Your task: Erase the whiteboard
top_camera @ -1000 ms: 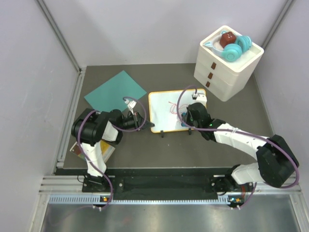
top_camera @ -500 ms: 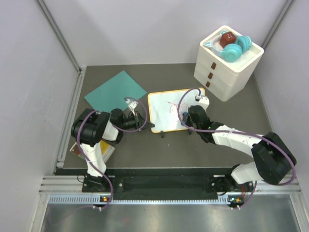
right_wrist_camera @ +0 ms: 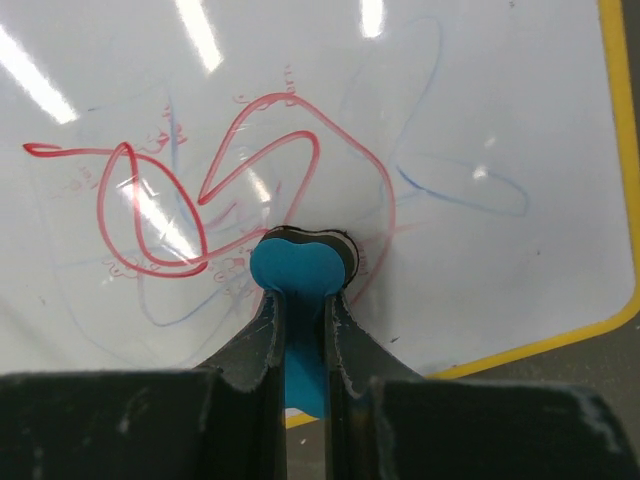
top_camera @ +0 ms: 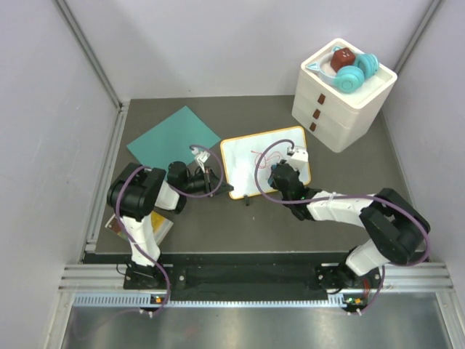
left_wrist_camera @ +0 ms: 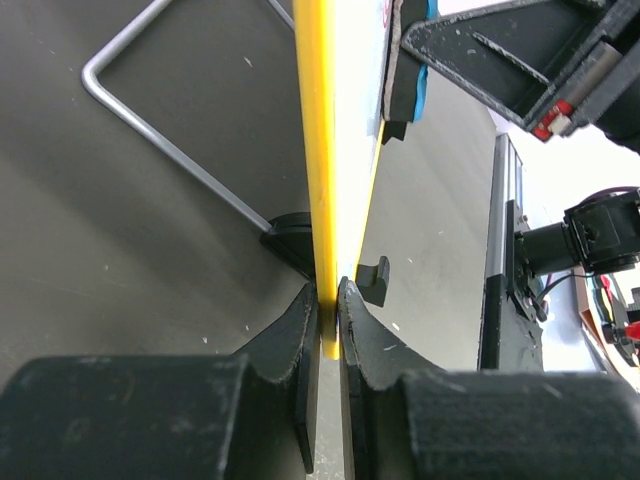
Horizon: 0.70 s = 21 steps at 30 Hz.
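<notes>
The whiteboard [top_camera: 254, 154], glossy white in a yellow-orange frame, lies mid-table with red scribbles [right_wrist_camera: 160, 200] and faint blue traces on it. My left gripper [top_camera: 220, 186] is shut on the frame's near-left edge; in the left wrist view both jaws [left_wrist_camera: 327, 300] pinch the yellow rim [left_wrist_camera: 318, 150]. My right gripper [top_camera: 279, 177] is shut on a blue eraser [right_wrist_camera: 297, 272], whose dark felt face presses on the board [right_wrist_camera: 480, 100] just below the red loops. The eraser [left_wrist_camera: 405, 85] also shows edge-on in the left wrist view.
A teal square sheet [top_camera: 173, 137] lies left of the board. A white drawer unit [top_camera: 341, 98] at the back right carries teal headphones [top_camera: 356, 71]. A flat book-like item [top_camera: 116, 224] sits under the left arm. The board's wire stand [left_wrist_camera: 160, 140] juts behind it.
My right gripper moved the eraser only a little on the board. The board turned slightly counterclockwise. The left gripper kept its hold on the frame.
</notes>
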Motion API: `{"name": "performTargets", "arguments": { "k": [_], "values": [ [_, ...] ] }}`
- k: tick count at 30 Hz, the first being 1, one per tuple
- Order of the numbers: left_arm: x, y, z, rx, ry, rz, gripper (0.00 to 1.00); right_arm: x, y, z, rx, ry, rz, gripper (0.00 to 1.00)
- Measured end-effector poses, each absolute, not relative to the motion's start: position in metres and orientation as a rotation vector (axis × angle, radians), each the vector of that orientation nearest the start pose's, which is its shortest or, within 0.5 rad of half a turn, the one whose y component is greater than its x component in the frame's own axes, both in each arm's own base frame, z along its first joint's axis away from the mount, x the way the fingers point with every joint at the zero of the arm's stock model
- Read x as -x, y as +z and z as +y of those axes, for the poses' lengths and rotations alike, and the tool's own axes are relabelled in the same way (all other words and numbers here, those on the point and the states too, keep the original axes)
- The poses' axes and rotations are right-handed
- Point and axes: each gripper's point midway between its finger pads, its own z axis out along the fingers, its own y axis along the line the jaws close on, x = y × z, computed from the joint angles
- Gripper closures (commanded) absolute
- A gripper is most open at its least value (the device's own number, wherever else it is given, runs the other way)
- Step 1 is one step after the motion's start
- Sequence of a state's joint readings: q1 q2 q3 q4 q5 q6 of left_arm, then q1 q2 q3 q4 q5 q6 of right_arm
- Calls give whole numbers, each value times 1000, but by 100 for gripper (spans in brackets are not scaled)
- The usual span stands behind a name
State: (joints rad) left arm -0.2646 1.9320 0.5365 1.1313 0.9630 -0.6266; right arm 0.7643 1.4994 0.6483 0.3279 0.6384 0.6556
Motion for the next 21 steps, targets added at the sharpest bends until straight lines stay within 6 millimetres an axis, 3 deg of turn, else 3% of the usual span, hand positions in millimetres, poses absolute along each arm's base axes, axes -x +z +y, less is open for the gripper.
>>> {"name": "performTargets", "arguments": {
  "k": [8, 21],
  "values": [
    [-302, 56, -247, -399, -1467, 1962, 100, -334, 89, 240, -186, 312, 1967, 100],
    [-305, 55, -248, -405, -1434, 1980, 100, -341, 89, 233, -292, 333, 1967, 100]
  ]
}}
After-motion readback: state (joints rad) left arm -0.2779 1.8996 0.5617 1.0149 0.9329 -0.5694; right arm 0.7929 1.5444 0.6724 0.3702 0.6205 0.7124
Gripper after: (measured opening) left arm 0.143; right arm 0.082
